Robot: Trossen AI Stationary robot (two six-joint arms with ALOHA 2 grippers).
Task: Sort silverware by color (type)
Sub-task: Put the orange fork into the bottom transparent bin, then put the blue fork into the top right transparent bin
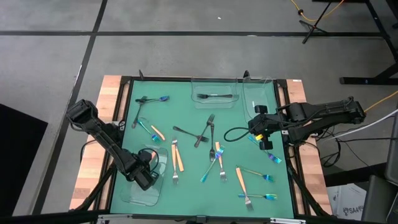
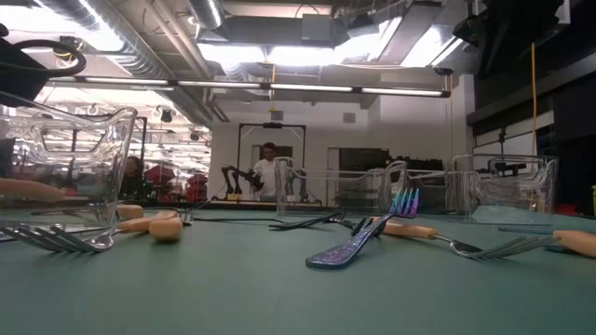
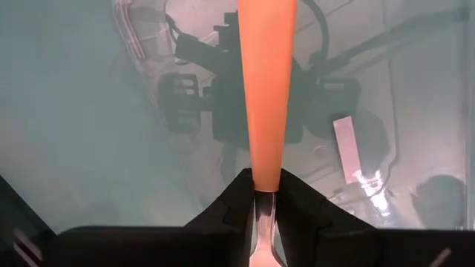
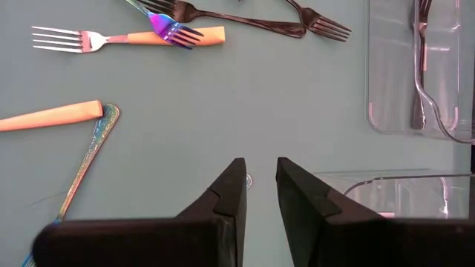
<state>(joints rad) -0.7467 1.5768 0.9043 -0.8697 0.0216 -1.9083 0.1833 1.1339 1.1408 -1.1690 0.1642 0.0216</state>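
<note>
My left gripper (image 1: 147, 175) hangs, pointing down, inside a clear tray (image 1: 138, 194) at the near left and is shut on an orange-handled fork (image 3: 266, 81). My right gripper (image 4: 260, 189) stands open above the green mat at the right, with nothing between its fingers. Loose silverware lies flat on the mat: black forks (image 1: 200, 132), orange-handled forks (image 1: 178, 155) and iridescent forks (image 1: 263, 196). One black fork (image 1: 215, 96) lies in the clear tray (image 1: 214, 103) at the far middle. My left gripper pinches the fork between its two fingers at the silver neck (image 3: 264, 202), just where the orange handle ends. The fingers come from above, pointing down, and lie across the fork. The handle runs out roughly level, low in the tray; whether it rests on the tray floor I cannot tell.
A third clear tray (image 1: 260, 98) stands at the far right, close to my right arm. An iridescent fork (image 1: 270, 154) lies just near of my right gripper. An orange-handled fork (image 4: 159, 35) and an iridescent handle (image 4: 87, 156) lie near of it. Wooden rails (image 1: 93, 155) edge the mat.
</note>
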